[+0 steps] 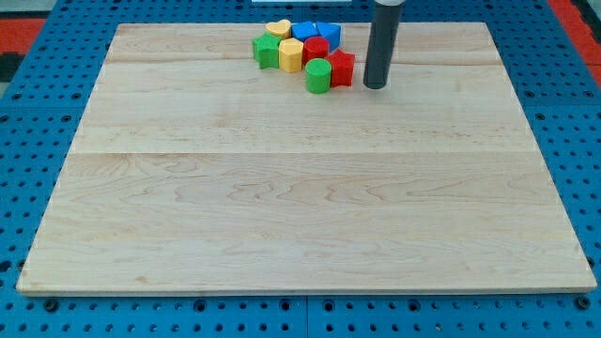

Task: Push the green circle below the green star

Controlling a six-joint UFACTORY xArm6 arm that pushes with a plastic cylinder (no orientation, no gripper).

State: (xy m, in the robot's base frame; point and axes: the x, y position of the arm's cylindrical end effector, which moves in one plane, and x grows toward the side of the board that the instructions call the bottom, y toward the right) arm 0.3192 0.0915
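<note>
The green circle stands at the lower right of a tight cluster of blocks near the view's top. The green star is at the cluster's left end. A yellow hexagon sits between them. My tip rests on the board to the right of the cluster, just right of the red star, which separates it from the green circle.
The cluster also holds a yellow heart, a blue block, a second blue block and a red block. The wooden board lies on a blue pegboard.
</note>
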